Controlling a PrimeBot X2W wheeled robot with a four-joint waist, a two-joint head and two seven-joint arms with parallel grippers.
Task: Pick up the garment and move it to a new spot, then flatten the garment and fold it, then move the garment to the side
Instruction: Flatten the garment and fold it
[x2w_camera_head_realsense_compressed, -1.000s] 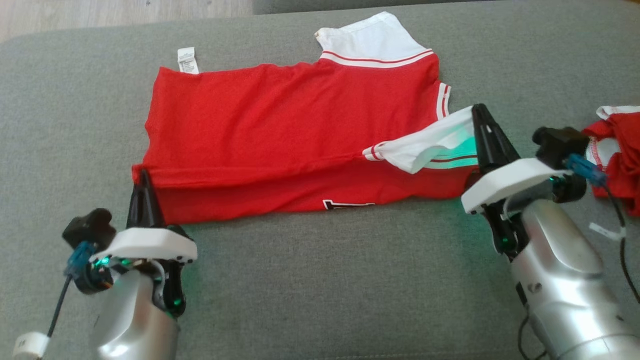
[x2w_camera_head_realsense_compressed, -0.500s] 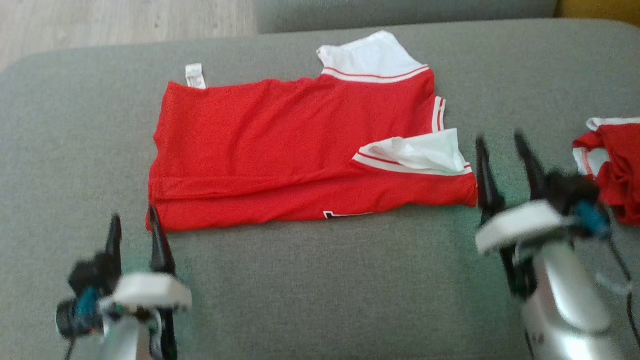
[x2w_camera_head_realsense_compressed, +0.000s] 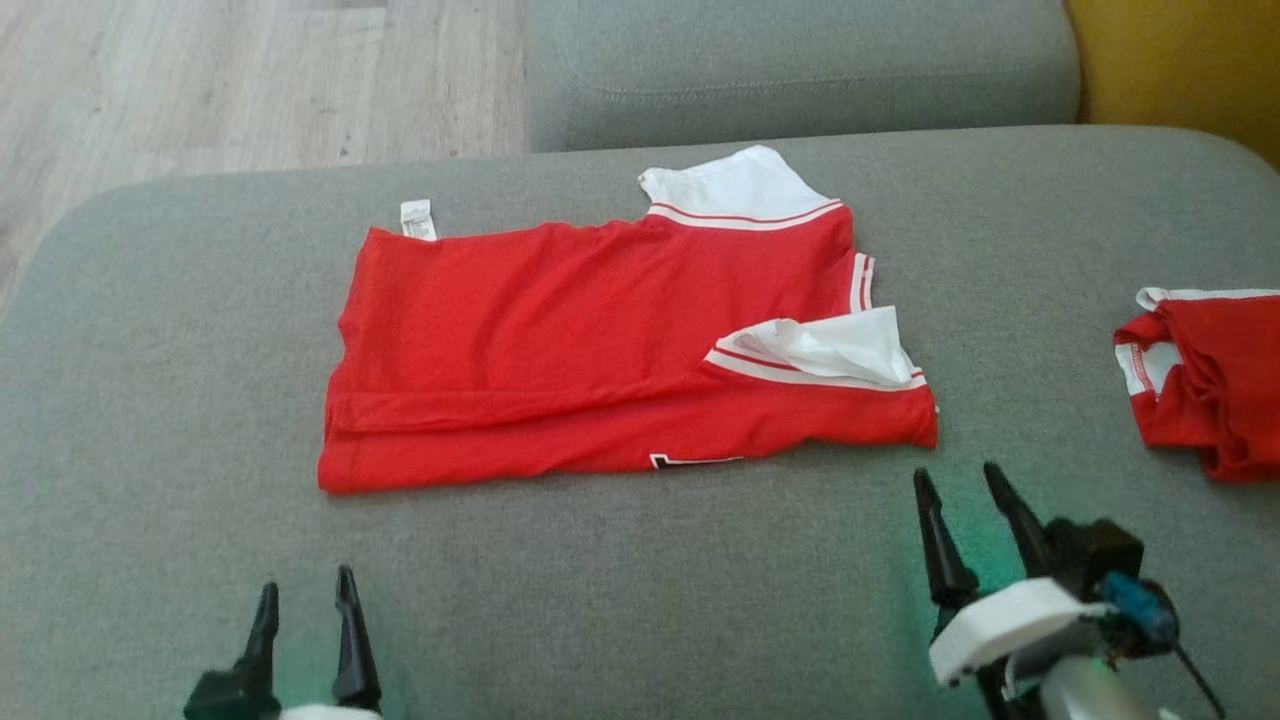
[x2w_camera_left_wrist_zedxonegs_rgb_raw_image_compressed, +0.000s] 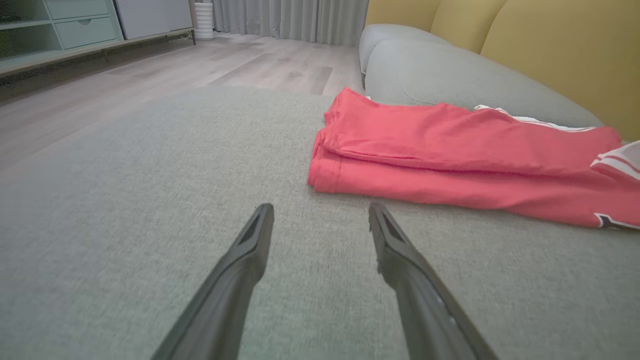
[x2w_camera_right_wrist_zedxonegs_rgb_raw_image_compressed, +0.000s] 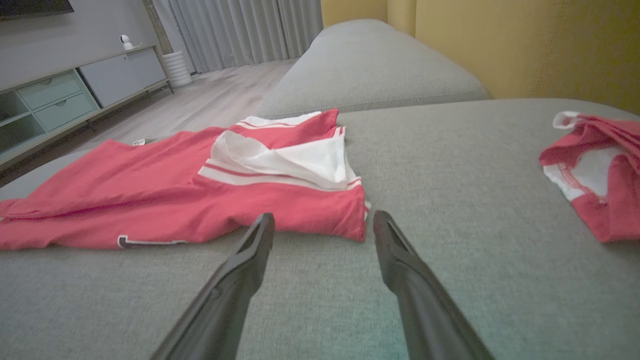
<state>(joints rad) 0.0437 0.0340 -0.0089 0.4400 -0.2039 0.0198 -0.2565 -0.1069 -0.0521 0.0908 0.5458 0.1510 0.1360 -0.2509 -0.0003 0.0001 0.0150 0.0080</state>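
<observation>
On sofa (x2w_camera_head_realsense_compressed: 150, 400), centre: garment (x2w_camera_head_realsense_compressed: 600, 350) lies flat, folded once lengthwise, white sleeve flopped on top. Judged: moving and flattening done; further fold and shift aside left. Left gripper (x2w_camera_head_realsense_compressed: 306, 582) fingers apart, empty, short of garment's left corner. Right gripper (x2w_camera_head_realsense_compressed: 954, 472) fingers apart, empty, near right corner, not touching.

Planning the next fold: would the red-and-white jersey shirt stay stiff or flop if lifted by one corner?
Probably floppy: the red-and-white jersey shirt lies in soft creases, its white sleeve crumpled. Likely light: thin folded layers lie nearly flat.
</observation>
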